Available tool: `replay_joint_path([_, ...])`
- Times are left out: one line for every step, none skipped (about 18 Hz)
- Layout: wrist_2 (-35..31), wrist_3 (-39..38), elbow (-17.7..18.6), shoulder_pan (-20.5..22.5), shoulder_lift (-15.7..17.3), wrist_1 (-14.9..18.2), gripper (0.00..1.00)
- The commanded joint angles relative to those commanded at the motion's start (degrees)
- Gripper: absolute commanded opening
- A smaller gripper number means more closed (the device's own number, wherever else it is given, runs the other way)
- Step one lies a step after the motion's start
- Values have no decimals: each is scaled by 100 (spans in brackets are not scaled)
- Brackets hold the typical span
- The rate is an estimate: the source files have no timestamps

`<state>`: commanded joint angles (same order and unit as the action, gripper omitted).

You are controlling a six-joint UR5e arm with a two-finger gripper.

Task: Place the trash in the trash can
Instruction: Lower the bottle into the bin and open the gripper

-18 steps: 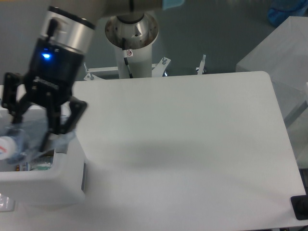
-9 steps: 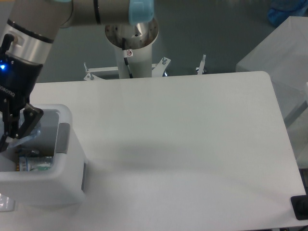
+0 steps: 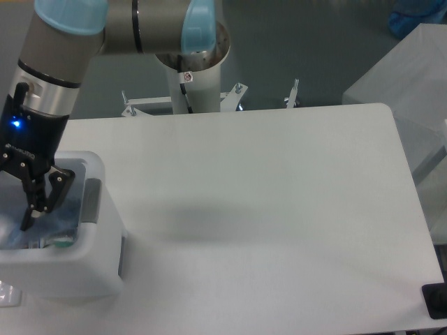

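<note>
The white boxy trash can [image 3: 77, 269] stands at the table's left edge, with a grey strip [image 3: 91, 201] on its right rim. My gripper [image 3: 35, 215] reaches down into its opening. The dark fingers [image 3: 57, 187] are opening to let go of pale, bluish clear plastic trash [image 3: 15, 229], which hangs inside the can against the left image edge. A see-through piece with a small green bit [image 3: 60, 243] lies lower in the can. No bottle cap shows.
A small clear plastic piece [image 3: 5, 294] lies on the table by the can's front left corner. The robot's base column [image 3: 190, 66] stands behind the table. A dark object [image 3: 436, 301] sits at the front right edge.
The gripper swung left from above the can's right wall, carrying the clear trash, then came slightly right and down into the opening. The can has not moved.
</note>
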<state>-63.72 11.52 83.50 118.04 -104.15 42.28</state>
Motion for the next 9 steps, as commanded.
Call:
replay_joint_path([0,-114,-9,9,9,0,100])
replay_joint_path([9,-185,-9,9,26,0,100])
replay_joint_path([9,-133,-26,9,26,0,100])
replay_joint_path([9,-150,-87,17,0,0,100])
replay_joint_path([9,-142,-123,87,-17,0,100])
replay_joint_path([9,-124,-193,175,-18,0,100])
replay_joint_path([9,-115,-263,332,-26,0,100])
replay_joint_path([9,-72,-290,517,-26,-9,100])
replay_joint_path([0,-2,-325,684,-44,-9,100])
